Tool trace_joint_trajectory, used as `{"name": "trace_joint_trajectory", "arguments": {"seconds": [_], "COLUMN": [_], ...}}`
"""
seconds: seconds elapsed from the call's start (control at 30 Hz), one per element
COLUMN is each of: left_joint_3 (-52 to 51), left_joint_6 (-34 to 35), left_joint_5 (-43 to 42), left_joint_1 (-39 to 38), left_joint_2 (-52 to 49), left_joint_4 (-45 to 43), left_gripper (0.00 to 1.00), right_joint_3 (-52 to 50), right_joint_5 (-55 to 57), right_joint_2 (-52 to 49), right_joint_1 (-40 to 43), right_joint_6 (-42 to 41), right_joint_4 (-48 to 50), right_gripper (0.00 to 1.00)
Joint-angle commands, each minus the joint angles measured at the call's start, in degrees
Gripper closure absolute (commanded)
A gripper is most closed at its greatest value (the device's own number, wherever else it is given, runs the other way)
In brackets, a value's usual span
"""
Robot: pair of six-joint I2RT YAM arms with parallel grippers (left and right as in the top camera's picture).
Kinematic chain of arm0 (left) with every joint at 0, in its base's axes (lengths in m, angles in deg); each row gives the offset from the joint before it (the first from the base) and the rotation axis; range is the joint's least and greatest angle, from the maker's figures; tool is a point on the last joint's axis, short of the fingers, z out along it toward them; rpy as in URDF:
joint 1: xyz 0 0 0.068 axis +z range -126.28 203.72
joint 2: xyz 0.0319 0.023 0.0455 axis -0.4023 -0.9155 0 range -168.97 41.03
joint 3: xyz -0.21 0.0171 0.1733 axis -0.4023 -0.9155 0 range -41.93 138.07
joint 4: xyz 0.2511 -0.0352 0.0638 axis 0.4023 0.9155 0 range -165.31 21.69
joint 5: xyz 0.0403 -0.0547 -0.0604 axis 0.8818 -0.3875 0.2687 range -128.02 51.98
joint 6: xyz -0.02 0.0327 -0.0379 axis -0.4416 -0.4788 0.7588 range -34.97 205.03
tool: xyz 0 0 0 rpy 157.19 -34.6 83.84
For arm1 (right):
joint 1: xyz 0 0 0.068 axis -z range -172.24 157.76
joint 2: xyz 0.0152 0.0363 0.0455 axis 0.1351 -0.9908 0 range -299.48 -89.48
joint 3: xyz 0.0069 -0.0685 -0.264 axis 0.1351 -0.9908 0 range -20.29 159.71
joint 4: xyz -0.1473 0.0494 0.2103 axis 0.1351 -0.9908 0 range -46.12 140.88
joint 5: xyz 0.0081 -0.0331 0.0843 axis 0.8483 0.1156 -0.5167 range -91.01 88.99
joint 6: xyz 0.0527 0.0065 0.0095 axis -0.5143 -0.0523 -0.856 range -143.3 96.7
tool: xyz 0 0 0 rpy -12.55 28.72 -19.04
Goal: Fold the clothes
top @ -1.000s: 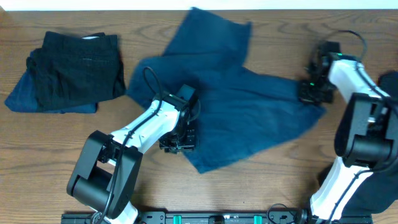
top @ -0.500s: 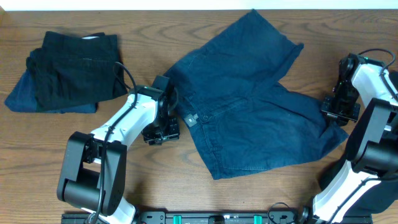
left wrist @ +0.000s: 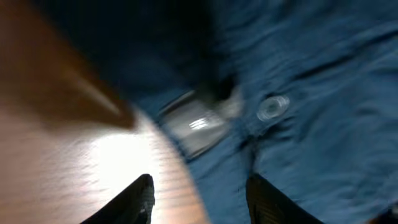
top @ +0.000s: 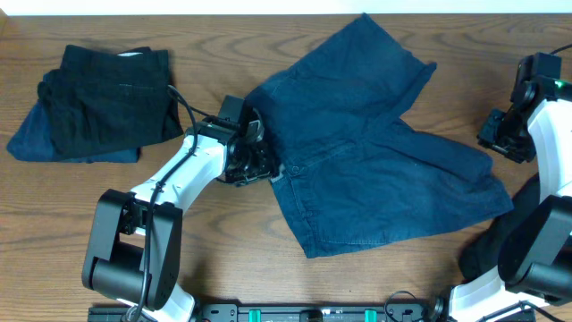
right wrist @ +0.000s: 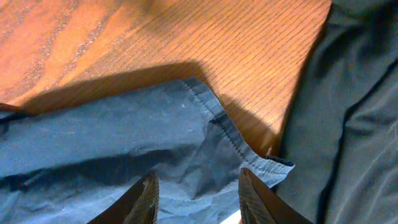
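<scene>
Overhead view: denim shorts spread flat at centre frame. Left gripper at the waistband and right gripper near the hem at frame right both stand parted, grasping nothing. Risk: a shallow pinch may slip off the thick waistband and skew the cloth. Left wrist view is blurred, so contact is unclear.

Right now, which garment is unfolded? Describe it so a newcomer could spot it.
In the overhead view, start at the centre of the wooden table, right of the folded pile. The dark blue denim shorts lie spread there, waistband by the left pincer, legs splayed toward the right. Unlike the black-topped pile, they are unfolded.
</scene>
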Motion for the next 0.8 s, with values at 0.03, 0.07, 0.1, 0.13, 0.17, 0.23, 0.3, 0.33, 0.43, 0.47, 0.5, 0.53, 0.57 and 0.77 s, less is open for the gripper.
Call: {"name": "trace_joint_trajectory", "arguments": {"seconds": [0.03,0.07,0.1,0.13,0.17,0.23,0.3,0.33,0.43,0.47,0.5,0.53,0.57,0.77], "left_joint_3": [0.26,0.11,-0.15,-0.46,-0.59,-0.72,-0.72,-0.72,-0.72,-0.72,-0.72,-0.74,-0.72,-0.72], "left_joint_6": [3.50,4.02,4.70,5.73,6.38,7.17,7.28,7.30,8.00,8.35,8.35,8.37,8.66,12.00], "left_joint_5": [-3.93,-3.93,-3.93,-3.93,-3.93,-4.09,-4.57,-4.96,-5.38,-5.35,-5.35,-5.09,-4.57,-0.85], "left_joint_1": [0.11,0.09,0.09,0.09,0.09,0.00,-0.31,-0.66,-2.03,-2.58,-3.08,-3.67,-4.13,-5.66], "left_joint_2": [0.79,0.70,0.61,0.44,0.31,-0.13,-0.61,-0.83,-1.66,-2.03,-2.38,-2.78,-3.06,-4.11], "left_joint_4": [-1.66,-2.16,-2.93,-3.91,-4.55,-5.88,-6.86,-7.28,-8.24,-8.46,-8.63,-8.70,-8.85,-8.87], "left_gripper": [0.50,0.50,0.50,0.50,0.50,0.50,0.50,0.50,0.50,0.50,0.50,0.50,0.50,0.50], "right_joint_3": [0.00,0.00,0.00,0.00,0.00,0.00,0.00,0.00,0.00,0.00,0.00,0.00,0.00,0.00], "right_joint_5": [-0.48,-0.85,-0.98,-1.09,-1.07,-1.07,-1.09,-1.07,-1.09,-1.07,-1.07,-1.07,-1.07,-1.05], "right_joint_2": [0.33,0.33,0.33,0.35,0.33,0.35,0.33,0.33,0.35,0.33,0.33,0.35,0.35,0.33], "right_joint_1": [0.39,0.39,0.39,0.39,0.39,0.42,0.37,0.28,0.28,0.28,0.28,0.28,0.31,0.28], "right_joint_6": [-0.83,-0.68,-0.68,-0.68,-0.68,-0.68,-0.68,-0.68,-0.68,-0.68,-0.68,-0.68,-0.68,-0.68], "right_joint_4": [-0.42,-0.46,-0.48,-0.57,-0.81,-1.46,-1.97,-2.19,-2.49,-2.64,-2.82,-3.02,-3.21,-4.09], "right_gripper": [0.59,0.59,0.59,0.59,0.59,0.59,0.60,0.59,0.59,0.59,0.59,0.59,0.59,0.59]}}
